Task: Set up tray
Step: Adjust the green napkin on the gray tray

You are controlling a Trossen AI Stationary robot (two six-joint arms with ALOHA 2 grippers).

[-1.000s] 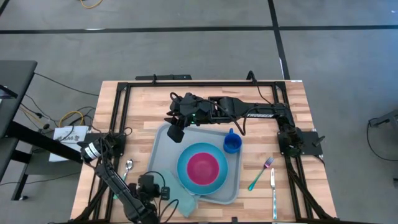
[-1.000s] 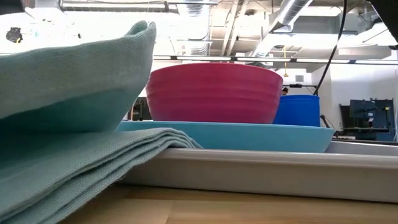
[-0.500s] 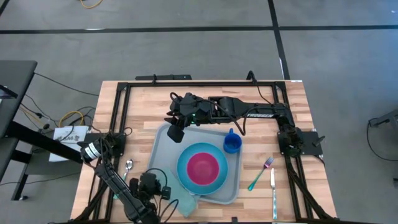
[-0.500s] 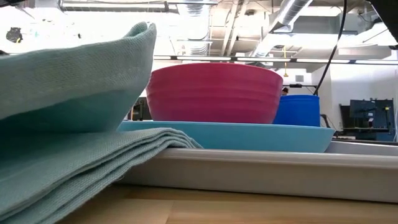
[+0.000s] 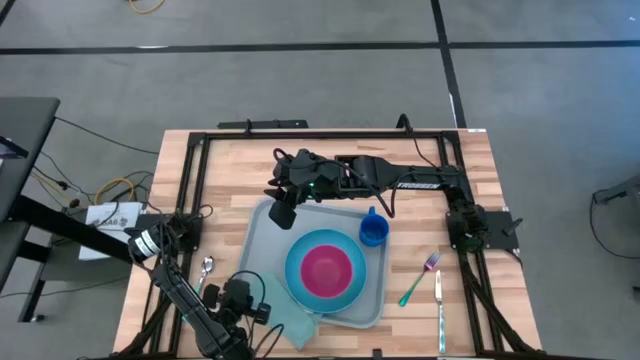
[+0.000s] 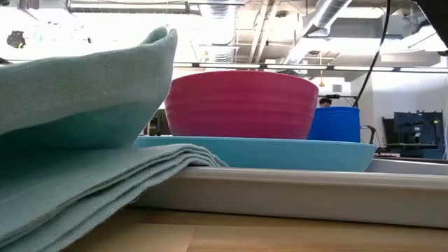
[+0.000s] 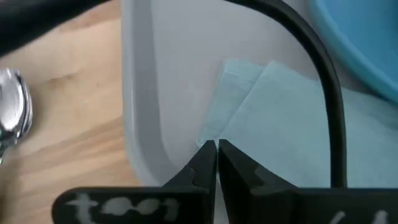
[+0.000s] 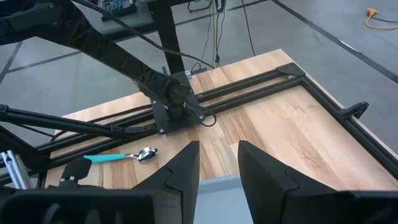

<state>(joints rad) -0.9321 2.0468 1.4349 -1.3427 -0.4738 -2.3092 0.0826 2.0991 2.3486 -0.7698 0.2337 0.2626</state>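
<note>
The grey-blue tray (image 5: 262, 243) lies mid-table and carries a blue plate (image 5: 352, 288) with a pink bowl (image 5: 325, 270) and a blue cup (image 5: 373, 231). A light-teal folded napkin (image 5: 297, 326) lies over the tray's near-left corner. In the low view, one fold (image 6: 77, 91) arches up above the layers resting on the tray's rim (image 6: 294, 192). My left gripper (image 5: 268, 312) is shut at the napkin's left edge. My right gripper (image 5: 283, 216) hangs open over the tray's far-left corner and touches nothing. My left gripper (image 7: 216, 148) has its fingertips closed at a corner of the napkin's folded edge (image 7: 209, 134), where the napkin lies on the tray's floor beside the rim. The tips hide the contact, so I cannot tell how many layers are between them. The rest of the napkin (image 7: 280, 118) lies partly on the tray and partly out over its near rim.
A spoon (image 5: 205, 270) lies on the table left of the tray. A fork (image 5: 420, 278) and a knife (image 5: 439, 305) lie to its right. A black metal frame (image 5: 320, 133) runs around the table top, with bare wood between it and the tray.
</note>
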